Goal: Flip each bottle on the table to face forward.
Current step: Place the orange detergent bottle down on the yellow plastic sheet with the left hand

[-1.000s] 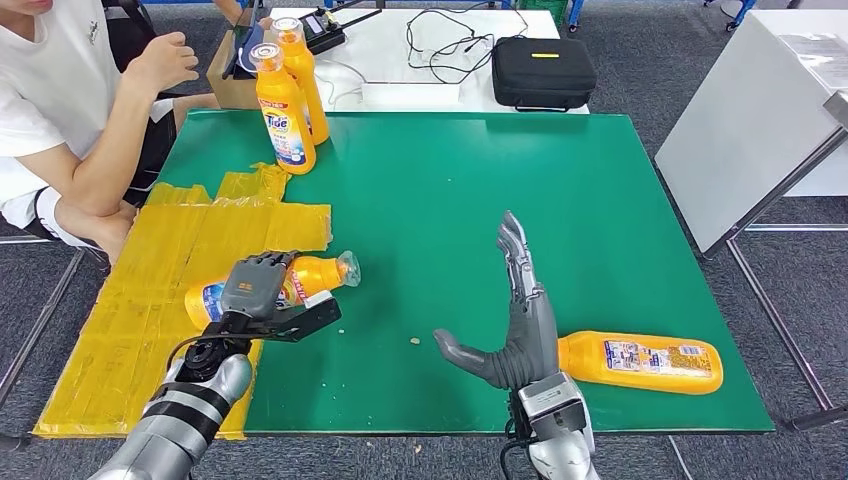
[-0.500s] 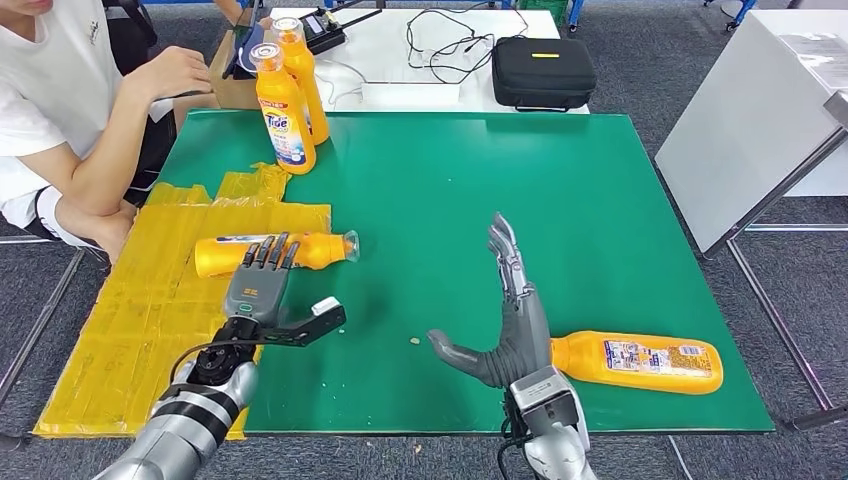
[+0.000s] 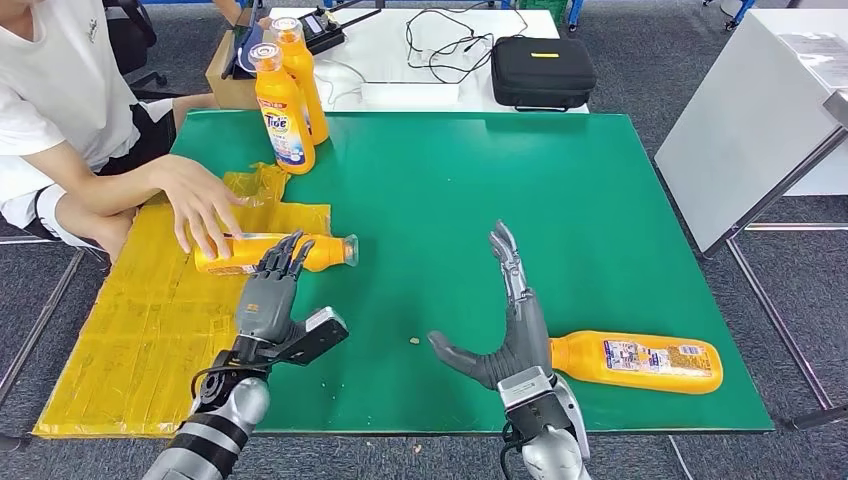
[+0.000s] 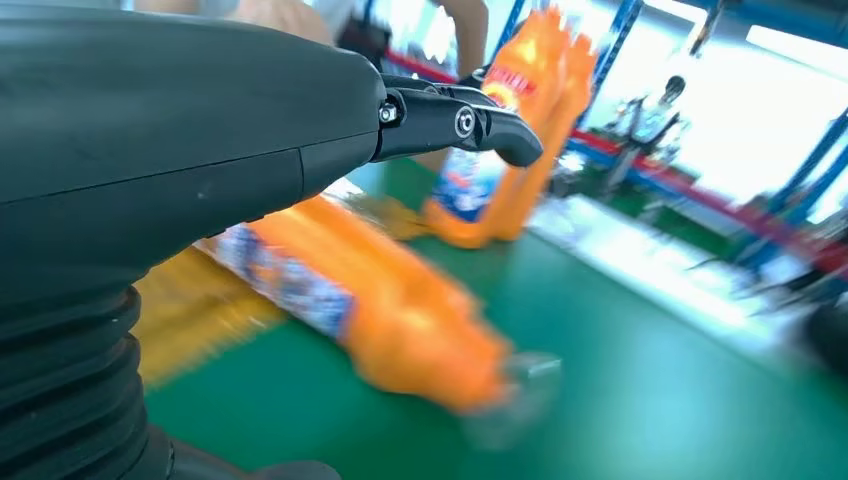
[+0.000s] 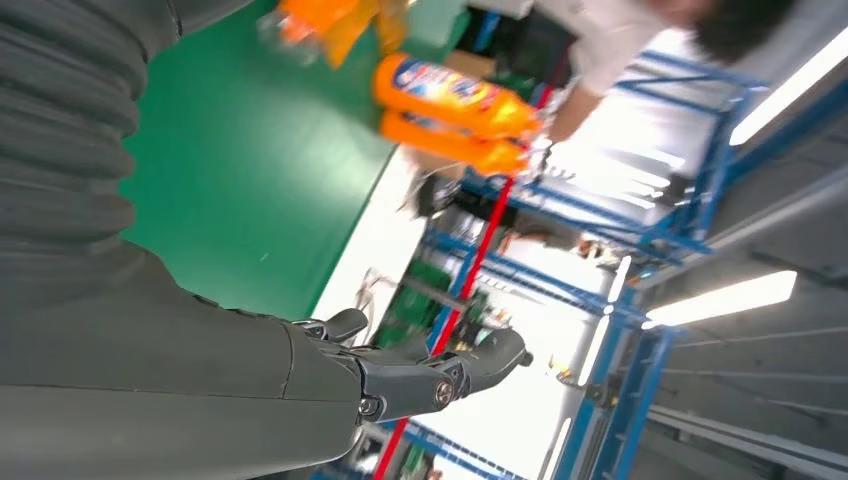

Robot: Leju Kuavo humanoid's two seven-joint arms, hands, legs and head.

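Observation:
An orange bottle (image 3: 275, 251) lies on its side at the edge of the yellow sheet, cap toward the table's middle; a person's hand (image 3: 202, 207) rests on its base end. My left hand (image 3: 272, 297) hovers just in front of it, open, fingers spread and holding nothing. The same bottle (image 4: 380, 320) is blurred in the left wrist view. A second orange bottle (image 3: 640, 361) lies on its side at the front right. My right hand (image 3: 510, 320) stands open and upright just left of its neck end. Two orange bottles (image 3: 285, 90) stand upright at the back left.
A yellow sheet (image 3: 140, 320) covers the left of the green table (image 3: 450, 190). A person (image 3: 70, 110) sits at the left edge. Behind the table, a white table carries a black case (image 3: 543, 70) and cables. A grey table (image 3: 750, 120) stands at the right.
My left hand let go of the lying bottle and drew back toward me. The bottle now rests further back, and the person's hand reached over onto it. My right hand barely moved.

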